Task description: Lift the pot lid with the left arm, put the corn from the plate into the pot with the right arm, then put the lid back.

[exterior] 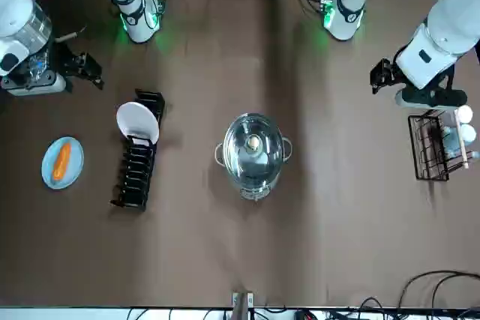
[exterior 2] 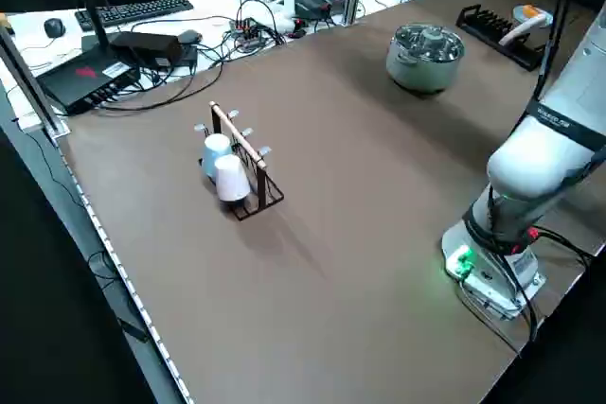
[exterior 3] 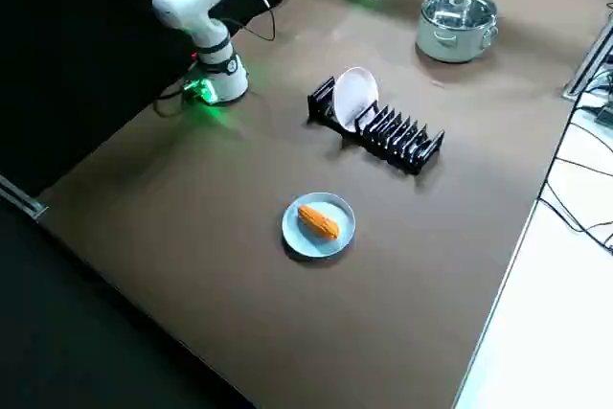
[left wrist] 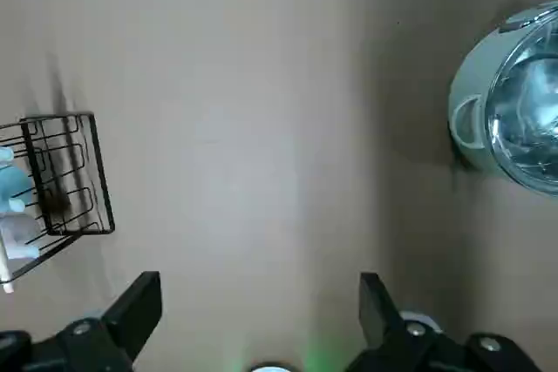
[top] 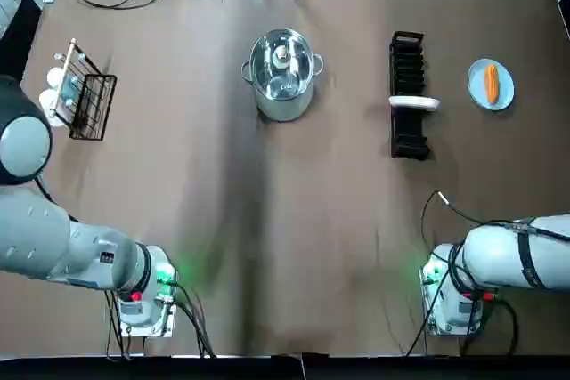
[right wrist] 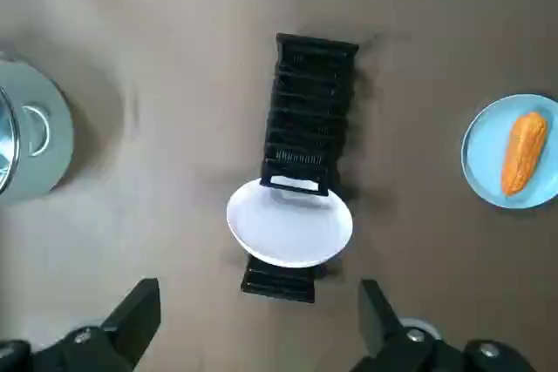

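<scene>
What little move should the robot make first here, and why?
Probably bring the left hand over the pot and lower it toward the lid. The lid covers the pot, so the corn on its plate cannot go in; the open left hand hangs aside, the right hand above the dish rack.

A shiny steel pot (top: 283, 109) with two side handles stands upright on the worktop, its glass lid (top: 283, 64) seated flat on the rim with the knob up. Well apart from the pot, toward the robot's right, a small round light-blue plate (top: 505, 88) lies flat. An orange-yellow ear of corn (top: 492, 84) lies on its side across the plate's middle.
</scene>
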Action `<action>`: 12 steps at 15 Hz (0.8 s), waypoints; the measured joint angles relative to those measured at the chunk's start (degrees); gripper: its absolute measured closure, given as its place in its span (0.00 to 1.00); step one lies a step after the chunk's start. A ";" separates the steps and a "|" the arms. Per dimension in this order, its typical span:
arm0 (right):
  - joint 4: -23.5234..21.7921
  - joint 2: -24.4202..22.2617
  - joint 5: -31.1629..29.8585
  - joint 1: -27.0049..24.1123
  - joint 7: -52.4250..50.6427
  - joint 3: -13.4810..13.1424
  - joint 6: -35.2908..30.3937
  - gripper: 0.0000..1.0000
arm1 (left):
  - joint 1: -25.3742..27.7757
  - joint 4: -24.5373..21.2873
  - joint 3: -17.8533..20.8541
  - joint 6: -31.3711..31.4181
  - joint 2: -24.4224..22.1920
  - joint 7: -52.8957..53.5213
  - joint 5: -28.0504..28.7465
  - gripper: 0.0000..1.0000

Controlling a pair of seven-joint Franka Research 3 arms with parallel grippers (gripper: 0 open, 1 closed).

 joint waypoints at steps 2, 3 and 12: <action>0.00 -0.02 0.00 -1.00 0.00 -0.18 0.03 0.00 | 0.00 0.00 0.00 0.00 0.00 0.00 0.00 0.00; 0.00 -0.02 0.00 -1.63 -0.03 -0.30 0.04 0.00 | 0.00 -0.01 0.00 0.00 0.02 0.00 0.00 0.00; -0.03 -0.40 -1.39 -2.62 -1.85 -0.58 -0.27 0.00 | -7.83 -0.58 -1.40 6.20 6.28 -12.78 -9.34 0.00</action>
